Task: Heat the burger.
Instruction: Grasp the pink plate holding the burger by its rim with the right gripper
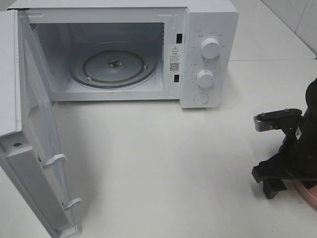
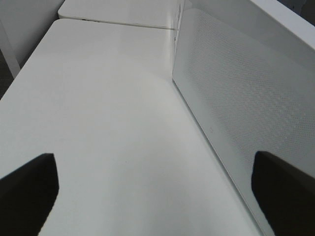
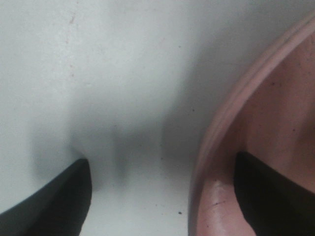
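The microwave (image 1: 208, 49) stands on the bench (image 1: 158, 163) with its door (image 1: 34, 148) open. The right pincer (image 3: 162, 196) is wide, with one finger on each side of the pink plate's (image 3: 266, 103) rim. The left pincer (image 2: 157, 196) is wide too, beside the microwave. I cannot tell where the burger is.

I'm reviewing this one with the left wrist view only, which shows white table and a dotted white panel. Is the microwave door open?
Observer: Yes. In the high view the microwave door stands wide open on the left.
Operator: Anything inside?
Observer: No, the glass turntable is bare.
Operator: And the other arm?
Observer: The right gripper is open, low at the right edge of the table. It straddles the rim of a pink plate, with one finger over the plate and the other over the table.
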`<state>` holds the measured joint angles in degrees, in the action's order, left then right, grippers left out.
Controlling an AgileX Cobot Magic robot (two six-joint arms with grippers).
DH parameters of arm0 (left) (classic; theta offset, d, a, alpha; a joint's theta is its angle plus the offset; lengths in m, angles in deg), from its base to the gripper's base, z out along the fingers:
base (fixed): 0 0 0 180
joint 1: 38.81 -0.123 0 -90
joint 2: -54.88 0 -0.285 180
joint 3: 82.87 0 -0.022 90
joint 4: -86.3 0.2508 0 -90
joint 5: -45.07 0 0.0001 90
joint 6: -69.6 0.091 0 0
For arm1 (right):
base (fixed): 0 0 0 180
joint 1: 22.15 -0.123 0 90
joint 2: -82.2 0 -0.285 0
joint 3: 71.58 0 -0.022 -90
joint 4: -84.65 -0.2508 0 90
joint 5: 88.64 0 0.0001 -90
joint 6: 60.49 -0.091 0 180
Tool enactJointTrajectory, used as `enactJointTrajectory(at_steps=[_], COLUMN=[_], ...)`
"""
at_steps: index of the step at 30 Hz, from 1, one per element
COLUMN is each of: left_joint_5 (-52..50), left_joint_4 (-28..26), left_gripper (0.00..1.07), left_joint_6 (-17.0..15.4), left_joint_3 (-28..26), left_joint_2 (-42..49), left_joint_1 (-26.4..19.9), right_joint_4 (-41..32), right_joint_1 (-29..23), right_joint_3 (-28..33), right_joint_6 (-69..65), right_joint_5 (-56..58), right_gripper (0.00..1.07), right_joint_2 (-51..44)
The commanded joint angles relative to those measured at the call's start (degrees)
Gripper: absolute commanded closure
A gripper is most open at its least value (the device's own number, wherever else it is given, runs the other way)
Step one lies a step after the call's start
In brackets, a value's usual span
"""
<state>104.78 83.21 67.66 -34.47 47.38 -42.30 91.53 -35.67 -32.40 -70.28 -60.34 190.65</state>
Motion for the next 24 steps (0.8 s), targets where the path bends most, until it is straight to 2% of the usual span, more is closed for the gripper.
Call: enactJointTrajectory(at_steps=[1, 3, 4, 7, 9, 10, 12, 15, 24], left_joint_5=[-0.5, -0.5, -0.5, -0.5, -0.5, -0.5, -0.5, -0.5, -0.5], left_joint_4=[0.1, 0.1, 0.1, 0.1, 0.1, 0.1, 0.1, 0.1, 0.1], left_gripper=[0.07, 0.07, 0.07, 0.07, 0.07, 0.07, 0.07, 0.07, 0.07], left_joint_6=[-0.2, -0.2, -0.2, -0.2, -0.2, -0.2, -0.2, -0.2, -0.2], left_joint_3=[0.2, 0.2, 0.2, 0.2, 0.2, 0.2, 0.2, 0.2, 0.2], left_joint_2=[1.3, 1.3, 1.3, 1.3, 1.3, 1.3, 1.3, 1.3, 1.3], left_joint_1=[0.3, 0.3, 0.3, 0.3, 0.3, 0.3, 0.3, 0.3, 0.3], right_joint_4=[-1.2, -1.2, -1.1, -1.0, 0.1, 0.1, 1.1, 2.3, 3.6], right_joint_1=[0.3, 0.3, 0.3, 0.3, 0.3, 0.3, 0.3, 0.3, 0.3], right_joint_3=[0.4, 0.4, 0.4, 0.4, 0.4, 0.4, 0.4, 0.4, 0.4], right_joint_6=[0.8, 0.8, 0.7, 0.7, 0.7, 0.7, 0.2, -1.1, -2.0], right_joint_5=[-1.3, -1.3, -1.4, -1.4, -1.6, -1.6, -1.6, -1.6, -1.5], right_gripper=[0.43, 0.46, 0.56, 0.62, 0.87, 0.87, 1.01, 1.07, 1.07], right_joint_2=[1.2, 1.2, 1.2, 1.2, 1.2, 1.2, 1.2, 1.2, 1.2])
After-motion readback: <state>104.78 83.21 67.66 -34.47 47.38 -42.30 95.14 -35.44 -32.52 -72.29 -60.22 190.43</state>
